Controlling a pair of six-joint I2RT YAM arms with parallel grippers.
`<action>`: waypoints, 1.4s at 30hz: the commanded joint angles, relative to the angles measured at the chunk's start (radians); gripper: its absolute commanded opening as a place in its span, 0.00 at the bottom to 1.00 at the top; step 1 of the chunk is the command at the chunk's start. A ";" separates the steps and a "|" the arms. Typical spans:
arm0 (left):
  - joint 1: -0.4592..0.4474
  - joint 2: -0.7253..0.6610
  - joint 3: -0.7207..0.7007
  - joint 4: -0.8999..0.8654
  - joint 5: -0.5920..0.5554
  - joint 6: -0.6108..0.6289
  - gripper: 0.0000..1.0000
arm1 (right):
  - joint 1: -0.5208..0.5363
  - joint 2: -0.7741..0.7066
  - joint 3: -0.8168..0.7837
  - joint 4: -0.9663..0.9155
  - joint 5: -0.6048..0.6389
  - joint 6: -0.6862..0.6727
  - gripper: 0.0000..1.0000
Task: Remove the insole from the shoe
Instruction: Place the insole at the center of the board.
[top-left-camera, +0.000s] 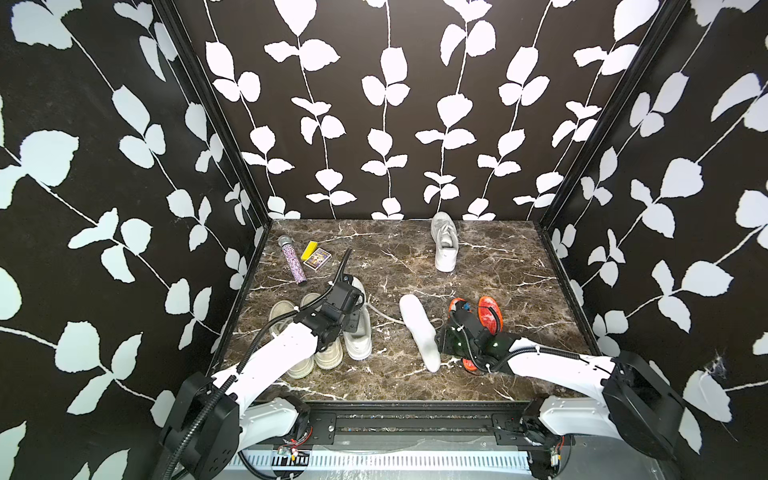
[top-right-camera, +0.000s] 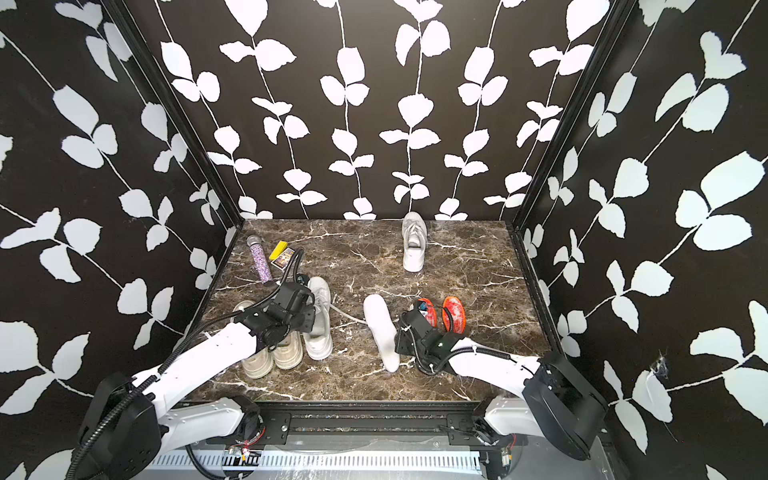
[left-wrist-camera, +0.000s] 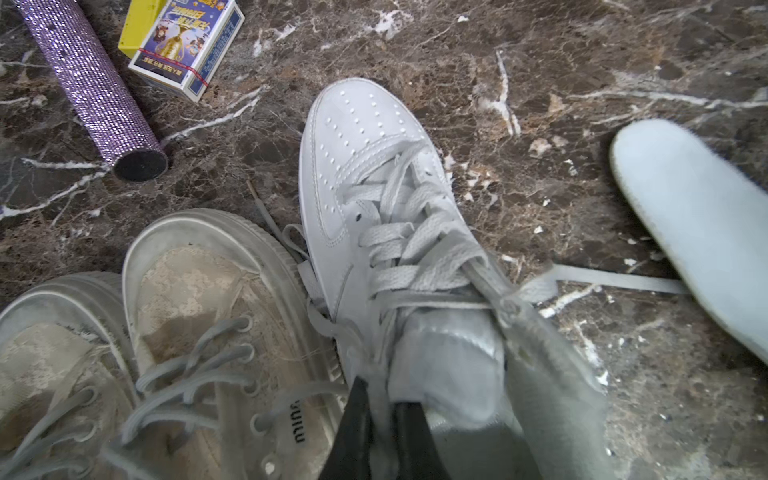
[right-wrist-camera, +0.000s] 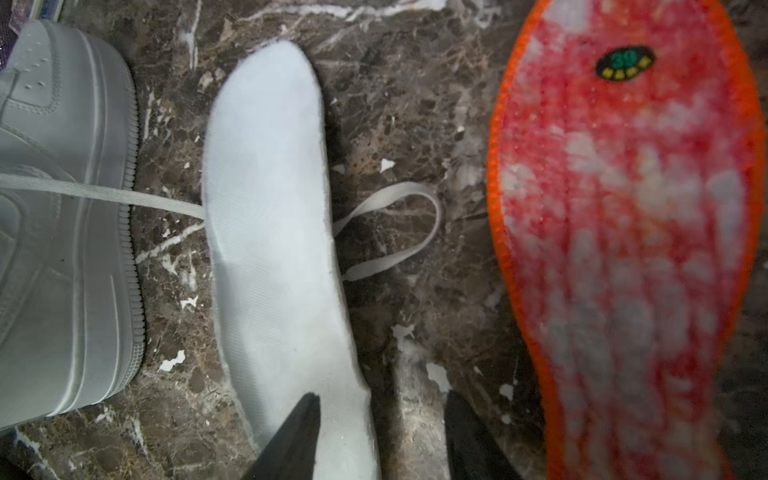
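in a top view the insole (top-left-camera: 419, 332) lies on the table just beside my right gripper (top-left-camera: 441, 344), its long axis running away from it.
left wrist: my left gripper (left-wrist-camera: 380, 401) is clenched on the shoe (left-wrist-camera: 365, 166) collar.
right wrist: my right gripper stands released, with the insole's heel under one finger.

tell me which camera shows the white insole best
Right wrist view: the white insole lies close up, flat on the marble. Both top views show it small; left wrist catches only one end.
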 joint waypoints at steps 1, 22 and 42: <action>0.008 -0.021 -0.011 -0.042 -0.067 0.000 0.00 | 0.004 -0.018 0.056 -0.018 0.013 -0.063 0.54; 0.063 -0.029 -0.001 -0.063 -0.169 -0.026 0.00 | 0.005 0.306 0.292 -0.101 -0.033 -0.180 0.36; 0.079 0.006 -0.003 -0.052 -0.171 -0.024 0.00 | -0.011 0.062 0.230 -0.253 0.220 -0.211 0.00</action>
